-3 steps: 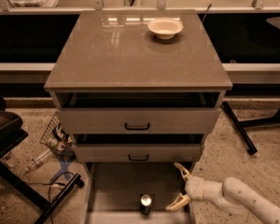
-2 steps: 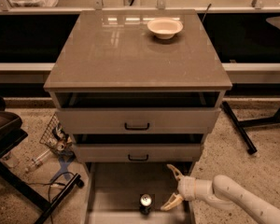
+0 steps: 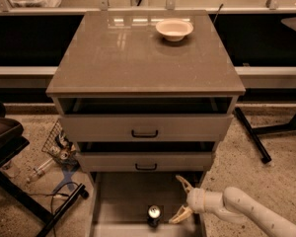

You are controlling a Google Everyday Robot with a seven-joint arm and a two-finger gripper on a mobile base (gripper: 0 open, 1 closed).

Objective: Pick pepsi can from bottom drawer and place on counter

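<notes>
Evidently mid-reach, with hand [image 3: 180, 199] open over the bottom drawer [image 3: 123, 201] just beside the pepsi can [image 3: 154, 214]; next, straddle it and grip.

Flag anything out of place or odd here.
Left of the cabinet, a wire basket and a bottle lie loose on the floor. Otherwise tidy: the pepsi can stands upright in the bottom drawer, the open hand just right of it.
</notes>
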